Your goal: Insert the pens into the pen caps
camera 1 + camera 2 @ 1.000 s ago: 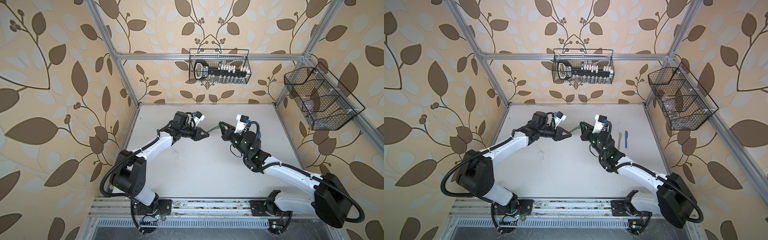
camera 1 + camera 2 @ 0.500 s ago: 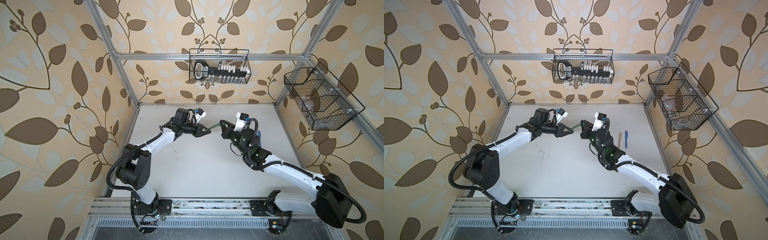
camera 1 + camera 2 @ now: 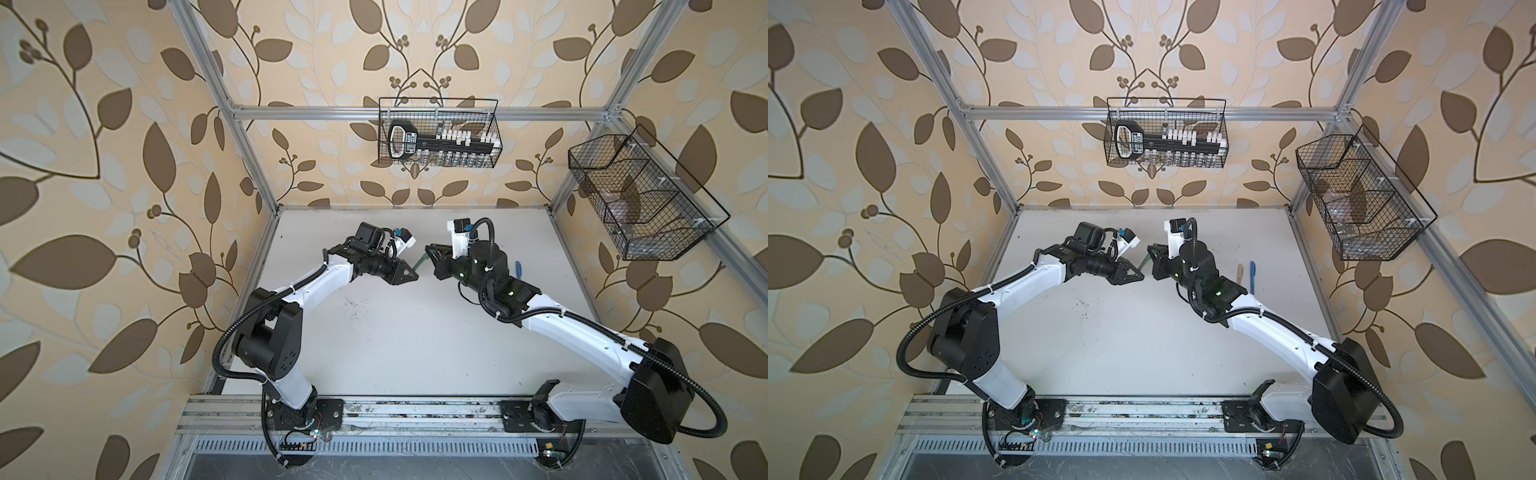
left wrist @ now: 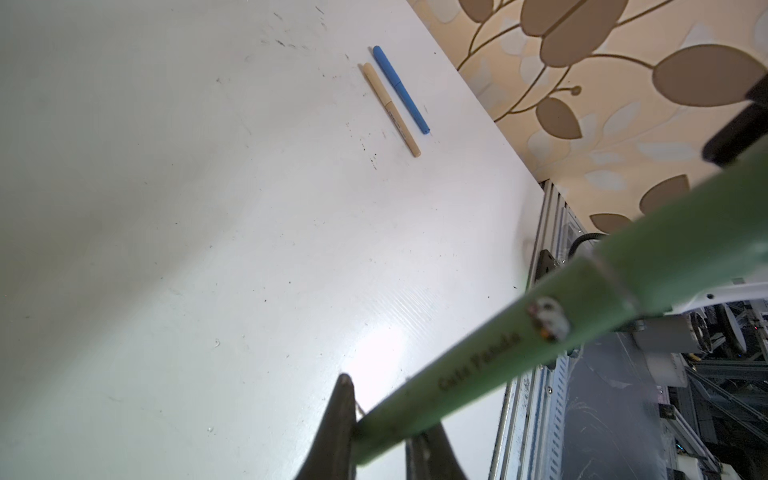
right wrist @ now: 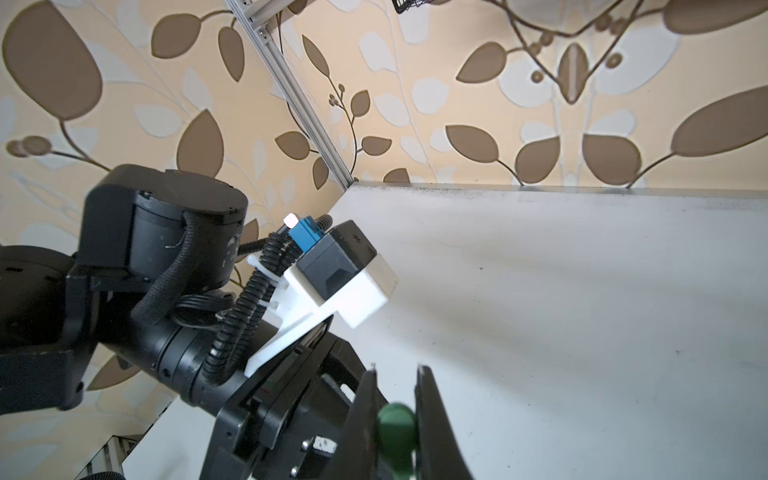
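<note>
Since a second ago, the left arm (image 3: 316, 282) has swung its shoulder and elbow inward. The two grippers remain nose to nose above the table (image 3: 395, 332), shifted only slightly.

Left gripper (image 3: 412, 274): jaws clamped on the rear end of the green pen (image 4: 478, 361). In the left wrist view one finger (image 4: 338, 424) presses the barrel from the side, and the barrel runs slantwise from between the jaws toward the right gripper.

Right gripper (image 5: 397, 386): jaws clamped on the green cap (image 5: 397, 424). Its rounded closed end sits between the two fingers (image 5: 361, 415) just behind their tips.

Joint: in the left wrist view the barrel meets the green cap at a ring seam and no dark tip shows. The pen bridges the short gap between the two sets of jaws in both top views. How fully the cap is seated cannot be told.

Remaining items: tan pen (image 4: 390, 109) and blue pen (image 4: 401, 89) lie flat on the table, side by side and nearly parallel, each with a cap seam showing. Both are well apart from either set of jaws, behind the right gripper on the side away from the left jaws.
</note>
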Robot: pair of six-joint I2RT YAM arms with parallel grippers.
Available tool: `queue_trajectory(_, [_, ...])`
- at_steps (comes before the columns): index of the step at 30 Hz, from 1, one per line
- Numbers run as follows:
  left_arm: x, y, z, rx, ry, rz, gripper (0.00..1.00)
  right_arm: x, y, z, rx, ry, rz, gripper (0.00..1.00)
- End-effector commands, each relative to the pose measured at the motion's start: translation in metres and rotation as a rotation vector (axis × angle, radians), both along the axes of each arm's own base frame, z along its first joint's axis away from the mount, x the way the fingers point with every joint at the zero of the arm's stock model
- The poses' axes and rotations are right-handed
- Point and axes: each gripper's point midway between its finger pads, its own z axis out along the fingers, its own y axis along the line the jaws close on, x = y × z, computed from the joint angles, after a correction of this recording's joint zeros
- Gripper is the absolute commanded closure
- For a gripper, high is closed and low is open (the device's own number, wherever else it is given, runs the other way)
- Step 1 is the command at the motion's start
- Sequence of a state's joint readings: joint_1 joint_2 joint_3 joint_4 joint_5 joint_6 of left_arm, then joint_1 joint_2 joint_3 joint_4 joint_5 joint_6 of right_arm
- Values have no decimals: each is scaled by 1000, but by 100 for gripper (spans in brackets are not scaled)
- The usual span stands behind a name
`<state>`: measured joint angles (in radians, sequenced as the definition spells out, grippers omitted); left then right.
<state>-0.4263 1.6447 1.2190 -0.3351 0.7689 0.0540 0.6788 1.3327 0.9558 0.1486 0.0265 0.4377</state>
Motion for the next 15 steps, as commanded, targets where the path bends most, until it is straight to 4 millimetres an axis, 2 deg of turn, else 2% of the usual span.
queue_trajectory(1, [37,-20,186,-331,-491,48,100,-151,36,-155,-256,614,517,100])
queue_trajectory(4, [40,-21,188,-329,-487,50,100,-149,35,-153,-258,614,503,100])
queue_trajectory(7, [40,-22,179,-330,-440,60,100,-131,25,-143,-241,598,429,100])
queue_trajectory(8, [39,-21,175,-327,-425,63,90,-122,21,-137,-215,591,399,100])
queue_trajectory(9, [37,-21,168,-322,-408,66,65,-112,15,-131,-189,578,367,100])
queue_trajectory(11, [31,-18,155,-312,-381,67,60,-93,2,-120,-148,552,307,100])
queue_trajectory(12, [30,-17,146,-308,-368,75,50,-83,-5,-114,-134,534,281,100])
queue_trajectory(13, [29,-16,140,-302,-355,81,35,-75,-12,-110,-123,524,262,100])
queue_trajectory(15, [25,-13,121,-269,-306,84,30,-58,-26,-102,-108,507,230,100])
